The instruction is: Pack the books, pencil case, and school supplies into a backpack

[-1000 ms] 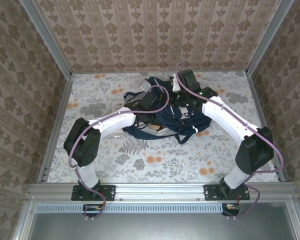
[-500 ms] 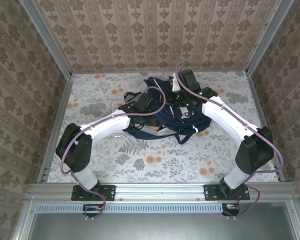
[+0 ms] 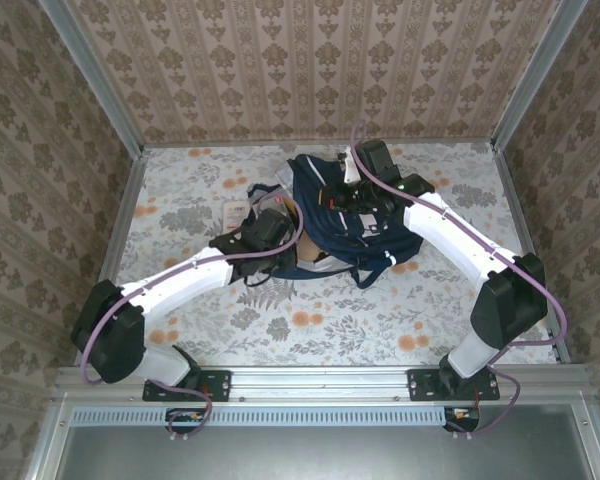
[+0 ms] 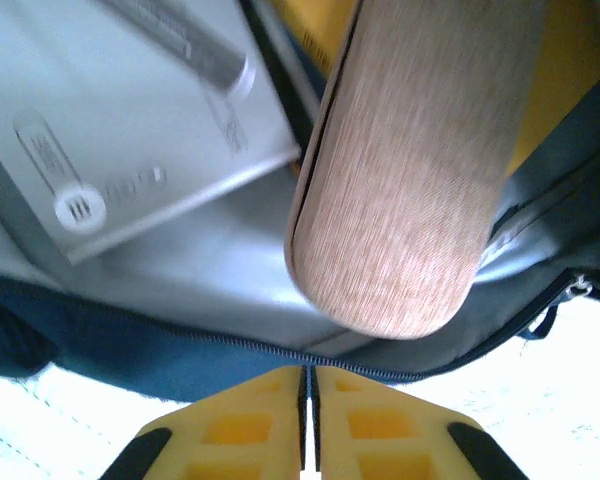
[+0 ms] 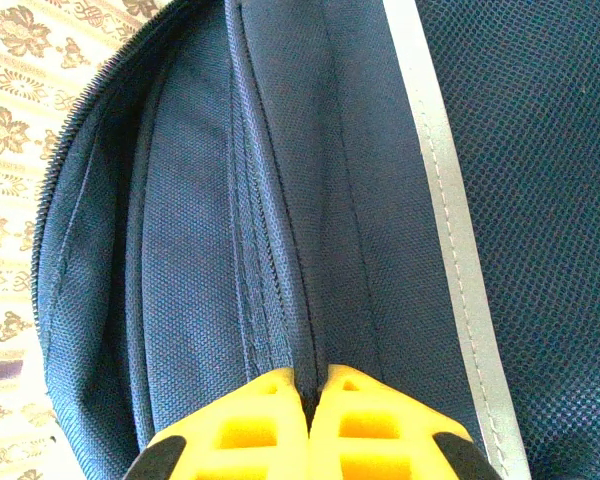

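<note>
Our right gripper pinches a fold of the backpack at the table's far middle, we judge to hold its mouth open. Our left gripper, jaws together and empty, hangs just short of the pencil case lying in that opening.

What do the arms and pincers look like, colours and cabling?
Left arm and right arm match: white links, black joint housings, a purple cable along each. Left pincer and right pincer: yellow fingers with square recesses, black outer edges.

Damask-papered walls, floral tbl cover, alu frame; prob. soft daylight.
</note>
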Tool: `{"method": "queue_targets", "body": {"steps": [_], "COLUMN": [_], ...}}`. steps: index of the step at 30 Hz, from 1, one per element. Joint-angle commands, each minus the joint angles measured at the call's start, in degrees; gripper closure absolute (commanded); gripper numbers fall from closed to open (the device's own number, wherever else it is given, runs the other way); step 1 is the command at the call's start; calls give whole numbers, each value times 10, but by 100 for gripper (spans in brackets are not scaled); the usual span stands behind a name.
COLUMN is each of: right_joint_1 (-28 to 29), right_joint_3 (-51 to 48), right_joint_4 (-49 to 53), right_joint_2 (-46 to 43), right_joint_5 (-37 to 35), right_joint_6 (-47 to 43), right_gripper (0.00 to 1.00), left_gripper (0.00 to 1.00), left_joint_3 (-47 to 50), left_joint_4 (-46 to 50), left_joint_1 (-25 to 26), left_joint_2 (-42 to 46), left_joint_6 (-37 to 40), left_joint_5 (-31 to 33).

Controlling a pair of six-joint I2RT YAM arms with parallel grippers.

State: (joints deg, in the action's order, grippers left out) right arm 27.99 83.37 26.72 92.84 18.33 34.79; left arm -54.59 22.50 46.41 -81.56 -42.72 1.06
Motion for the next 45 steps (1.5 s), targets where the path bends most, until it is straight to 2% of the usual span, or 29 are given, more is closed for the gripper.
{"method": "queue_targets", "body": {"steps": [1, 5, 13, 18, 20, 21, 24, 26, 30, 35, 36, 40, 42, 45], "right_joint_1": [6, 6, 6, 6, 6, 7, 6, 6, 6, 5, 4, -2, -9, -33], "right_joint_3": [18, 18, 13, 5, 2, 1, -1, -4, -7, -9, -10, -19, -31, -60], "right_joint_4": [-54, -53, -50, -50, -49, -48, -47, -48, -47, -45, -43, -26, -14, 0], "right_joint_2": [-8, -10, -17, -21, -23, -24, -25, -24, -18, -13, -12, -20, -32, -64], "right_joint_5": [31, 30, 29, 30, 28, 27, 23, 21, 17, 9, 5, -14, -31, -55], "right_joint_6": [13, 13, 12, 13, 10, 9, 6, 4, -1, -2, -3, -1, 2, 8], "right_gripper": [98, 98, 98, 98, 98, 98, 99, 99, 99, 98, 96, 66, 57, 51], "left_gripper": [94, 95, 94, 90, 84, 77, 69, 56, 48, 47, 46, 36, 30, 25], "left_joint_3": [7, -14, -132, -200, -206, -201, -172, -150, -107, -57, -48, -24, -19, -16], "left_joint_4": [-23, -43, -63, -55, -46, -43, -36, -23, 6, 38, 46, 64, 70, 72], "left_joint_1": [10, 10, -11, -16, -16, -16, -18, -19, -22, -38, -44, -56, -59, -61], "left_joint_2": [-23, -65, -164, -207, -209, -203, -174, -145, -76, 11, 25, 80, 100, 121], "left_joint_6": [-48, -47, -4, 13, 12, 10, 4, 1, -2, -10, -16, -18, -16, -11], "left_joint_5": [-4, -2, -10, -22, -21, -18, -12, -4, 19, 39, 39, 42, 44, 39]}}
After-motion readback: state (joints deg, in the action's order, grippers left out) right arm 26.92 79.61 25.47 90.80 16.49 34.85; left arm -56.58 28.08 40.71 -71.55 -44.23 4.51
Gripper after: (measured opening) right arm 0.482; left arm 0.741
